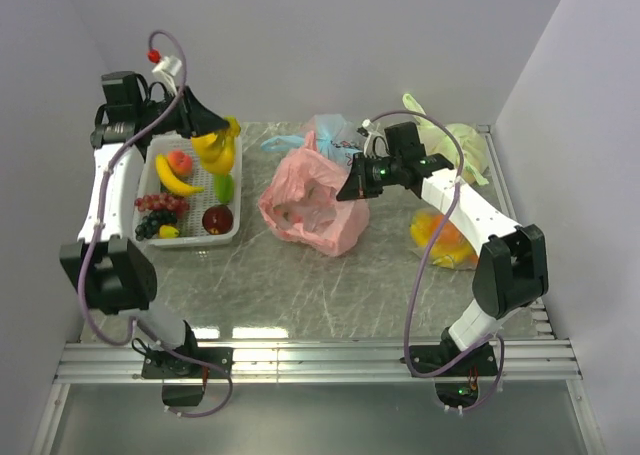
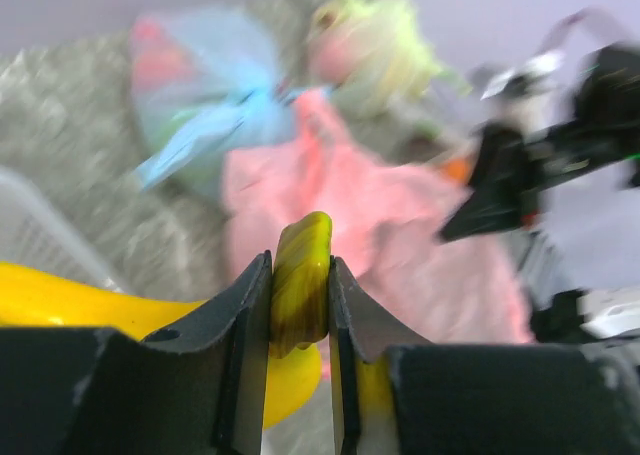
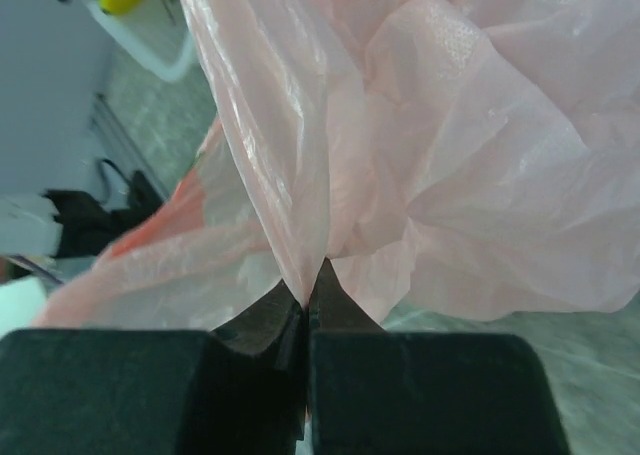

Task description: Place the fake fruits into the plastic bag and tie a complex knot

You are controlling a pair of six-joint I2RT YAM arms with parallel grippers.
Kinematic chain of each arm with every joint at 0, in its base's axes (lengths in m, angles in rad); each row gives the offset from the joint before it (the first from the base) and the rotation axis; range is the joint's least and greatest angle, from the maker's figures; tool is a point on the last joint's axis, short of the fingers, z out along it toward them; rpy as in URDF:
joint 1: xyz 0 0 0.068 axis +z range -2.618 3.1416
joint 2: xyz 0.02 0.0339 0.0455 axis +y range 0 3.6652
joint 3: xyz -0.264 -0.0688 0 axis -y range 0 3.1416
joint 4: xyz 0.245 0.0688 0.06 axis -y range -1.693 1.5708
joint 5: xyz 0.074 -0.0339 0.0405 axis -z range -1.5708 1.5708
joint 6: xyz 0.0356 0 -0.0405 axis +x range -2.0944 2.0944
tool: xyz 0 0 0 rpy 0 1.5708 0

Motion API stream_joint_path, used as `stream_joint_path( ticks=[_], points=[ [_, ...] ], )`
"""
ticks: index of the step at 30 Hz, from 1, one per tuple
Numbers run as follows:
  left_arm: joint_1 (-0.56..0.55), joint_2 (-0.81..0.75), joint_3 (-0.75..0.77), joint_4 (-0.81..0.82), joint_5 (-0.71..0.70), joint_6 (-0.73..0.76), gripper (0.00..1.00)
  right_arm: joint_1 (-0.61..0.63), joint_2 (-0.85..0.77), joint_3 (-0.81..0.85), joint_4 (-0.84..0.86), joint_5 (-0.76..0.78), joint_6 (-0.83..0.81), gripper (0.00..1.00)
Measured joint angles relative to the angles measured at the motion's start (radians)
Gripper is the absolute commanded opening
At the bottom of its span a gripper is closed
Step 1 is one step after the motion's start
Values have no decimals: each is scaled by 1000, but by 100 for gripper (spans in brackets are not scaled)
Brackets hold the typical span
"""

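Note:
The pink plastic bag (image 1: 312, 203) lies open on the middle of the table. My right gripper (image 1: 352, 188) is shut on its right rim and holds the film up; in the right wrist view the pink film (image 3: 300, 175) is pinched between the jaws. My left gripper (image 1: 213, 133) is shut on the stem of a yellow banana bunch (image 1: 217, 151) and holds it above the white basket (image 1: 196, 240). In the left wrist view the stem (image 2: 301, 275) sits between the fingers. Another banana (image 1: 175, 178), a peach (image 1: 180, 161), a green fruit (image 1: 224, 187), a dark red apple (image 1: 217, 219) and purple grapes (image 1: 160, 205) lie in the basket.
A knotted light blue bag (image 1: 325, 135) lies behind the pink one. A pale green bag (image 1: 455, 145) sits at the back right, and a clear bag with orange and yellow fruit (image 1: 447, 240) lies under my right arm. Walls close in on three sides.

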Motion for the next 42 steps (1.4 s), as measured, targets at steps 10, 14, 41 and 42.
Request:
stream_joint_path(
  ticks=[10,14,41,42],
  points=[
    [-158,-243,-286,780,9,-667,0,-8,10,-131,266,-162,279,0],
    [-315,-242,-396,970,-9,-781,1,-15,11,-162,307,-195,318,0],
    [-519,-76,-705,1404,90,-953,0,-122,-9,-291,300,-269,303,0],
    [-519,-108,-686,1393,97,-946,0,-122,-13,-291,297,-264,300,0]
  ],
)
